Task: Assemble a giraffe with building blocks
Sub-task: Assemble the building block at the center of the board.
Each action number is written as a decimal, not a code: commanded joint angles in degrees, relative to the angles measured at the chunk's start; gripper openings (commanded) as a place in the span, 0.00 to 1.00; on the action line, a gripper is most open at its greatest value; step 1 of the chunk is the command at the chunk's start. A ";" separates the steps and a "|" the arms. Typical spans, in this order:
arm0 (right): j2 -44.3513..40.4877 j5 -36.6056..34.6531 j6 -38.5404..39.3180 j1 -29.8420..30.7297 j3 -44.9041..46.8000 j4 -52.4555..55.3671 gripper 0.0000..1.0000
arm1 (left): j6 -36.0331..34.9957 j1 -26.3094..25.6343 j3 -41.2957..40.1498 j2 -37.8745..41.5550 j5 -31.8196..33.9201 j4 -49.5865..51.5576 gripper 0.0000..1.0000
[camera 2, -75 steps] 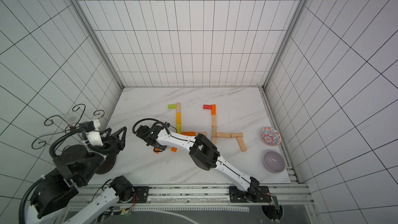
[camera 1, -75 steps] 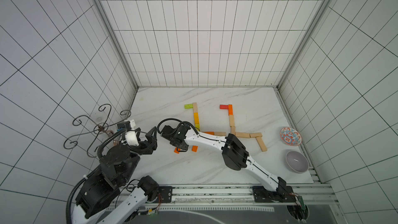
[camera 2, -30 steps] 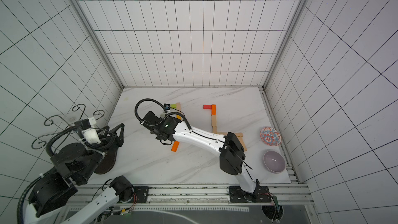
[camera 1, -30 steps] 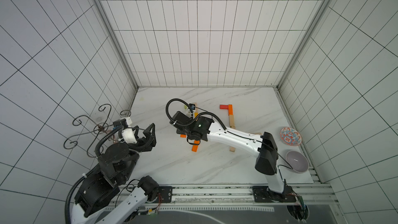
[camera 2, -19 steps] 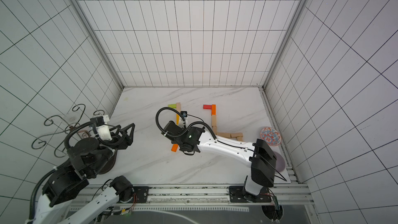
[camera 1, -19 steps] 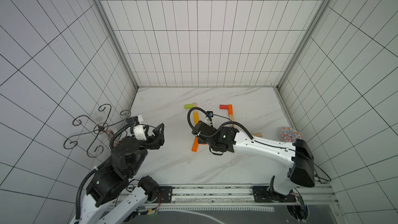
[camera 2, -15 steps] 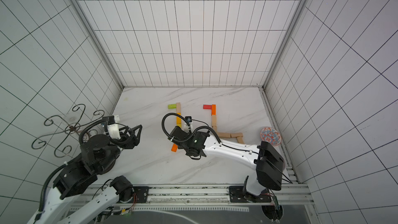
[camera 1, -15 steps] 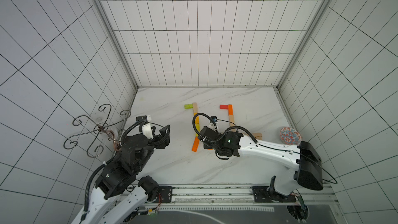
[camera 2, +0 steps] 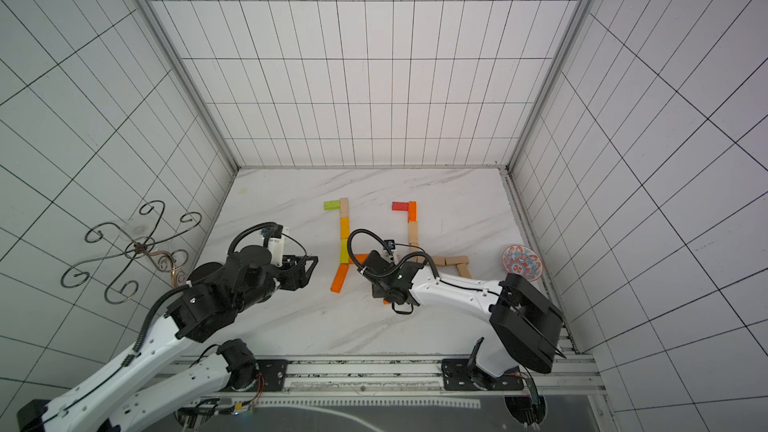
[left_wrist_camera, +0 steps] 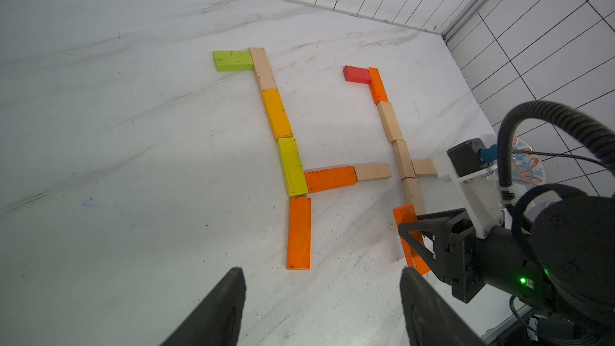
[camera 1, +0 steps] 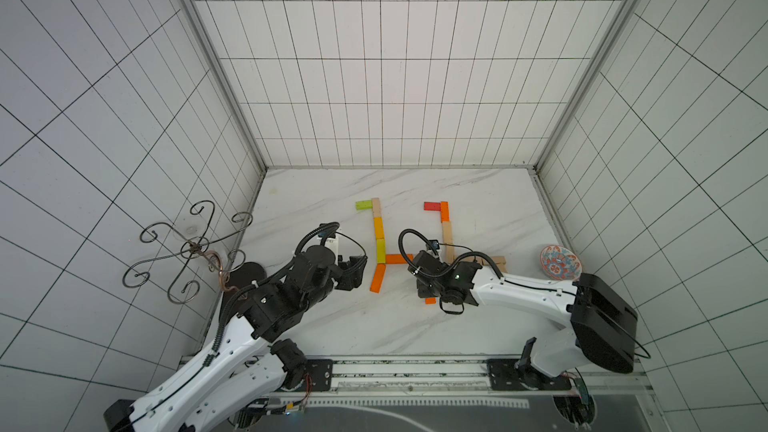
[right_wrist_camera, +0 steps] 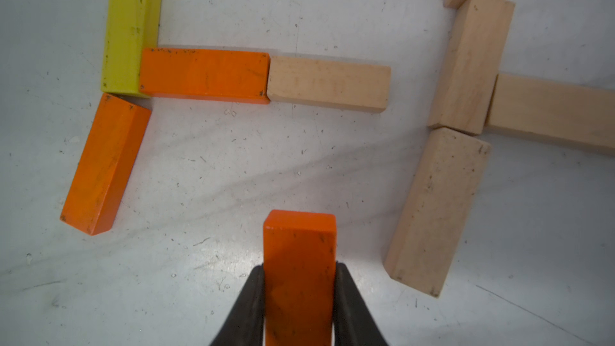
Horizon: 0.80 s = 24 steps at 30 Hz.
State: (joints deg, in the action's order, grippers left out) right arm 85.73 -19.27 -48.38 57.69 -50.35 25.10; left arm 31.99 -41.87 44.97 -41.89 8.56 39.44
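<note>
Item: orange block (right_wrist_camera: 299, 251), gripped on its narrow sides by the right gripper (right_wrist_camera: 299, 272), jaws narrow and closed on it, sited just below centre of both top views, under the wrist. Left gripper (left_wrist_camera: 321, 277): jaws wide, empty, left of centre, near the coloured giraffe (camera 1: 377, 238). Handling, as judged: block probably the rear leg, so butt its end against the free end of the body block (right_wrist_camera: 327, 83), angle it to mirror the front leg (right_wrist_camera: 104, 164), lay flat before release, clear of the wooden giraffe (right_wrist_camera: 439, 208)
</note>
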 commanded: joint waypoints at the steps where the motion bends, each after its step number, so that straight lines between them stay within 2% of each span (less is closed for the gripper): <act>1: 0.96 2.25 0.49 -1.37 3.64 -2.51 0.18 | 1.66 -0.23 -0.06 -0.20 0.81 -2.37 0.73; 13: 5.45 4.14 1.01 -5.10 5.33 -5.18 0.25 | 1.51 -0.18 0.64 -0.72 0.67 -2.00 0.73; 15: 5.66 4.15 1.01 -5.53 5.59 -5.28 0.28 | 1.41 -0.22 0.57 -0.74 0.81 -1.85 0.73; 21: 5.28 4.67 2.86 -6.38 5.96 -5.17 0.48 | 1.17 -0.21 0.64 -1.00 1.20 -2.06 0.73; 24: 4.84 5.15 3.21 -6.43 5.70 -4.59 0.52 | 0.98 -0.23 0.64 -1.26 1.19 -2.25 0.73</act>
State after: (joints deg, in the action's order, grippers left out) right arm 90.59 -14.57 -45.84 51.64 -46.96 20.08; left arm 32.99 -41.95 44.97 -43.05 8.86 38.30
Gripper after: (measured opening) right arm 0.513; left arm 0.734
